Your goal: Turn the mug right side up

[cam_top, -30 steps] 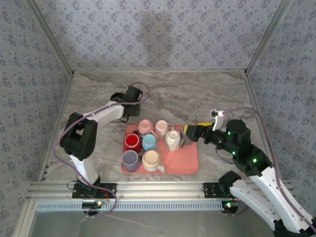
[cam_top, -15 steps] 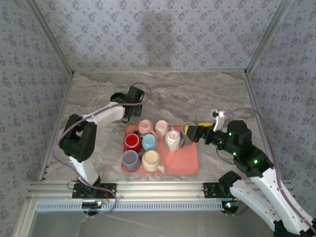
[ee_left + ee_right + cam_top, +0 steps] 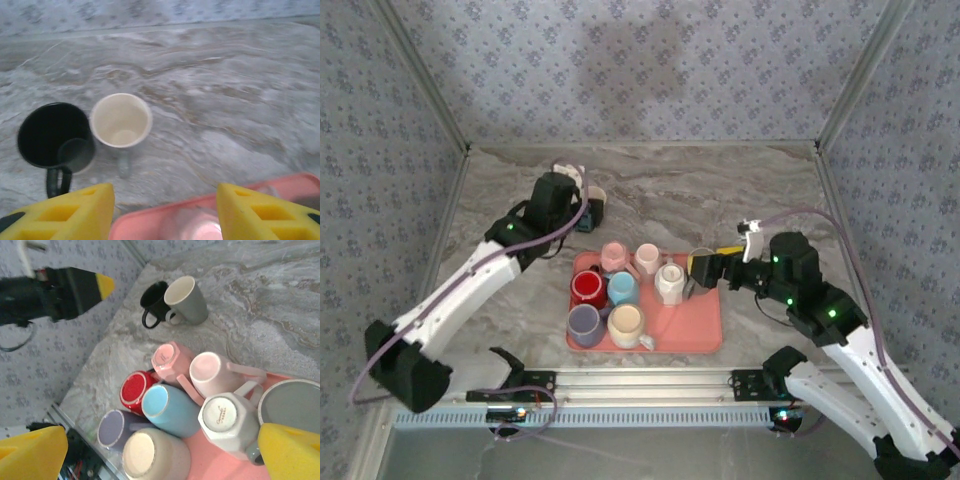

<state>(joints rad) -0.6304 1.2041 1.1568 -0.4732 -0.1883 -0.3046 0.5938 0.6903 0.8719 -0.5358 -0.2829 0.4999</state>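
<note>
Several mugs stand upside down on the pink tray (image 3: 695,330): pink (image 3: 170,357), light pink (image 3: 210,372), white (image 3: 225,415), red (image 3: 135,390), blue (image 3: 162,402), purple (image 3: 112,427), cream (image 3: 145,452) and grey (image 3: 290,405). A black mug (image 3: 52,135) and a grey mug with a cream inside (image 3: 121,120) stand upright on the table behind the tray. My left gripper (image 3: 165,195) is open and empty, hovering over the tray's back edge short of those two. My right gripper (image 3: 162,435) is open wide above the tray's mugs, holding nothing.
The marble table (image 3: 720,190) is walled in by patterned panels at the back and both sides. The left gripper (image 3: 75,287) appears in the right wrist view as a dark body with a yellow tip. A metal rail (image 3: 640,385) runs along the near edge.
The left gripper has opened and drawn back from the two upright mugs, and the left arm has stretched out from its folded pose. The right arm has edged slightly left.
</note>
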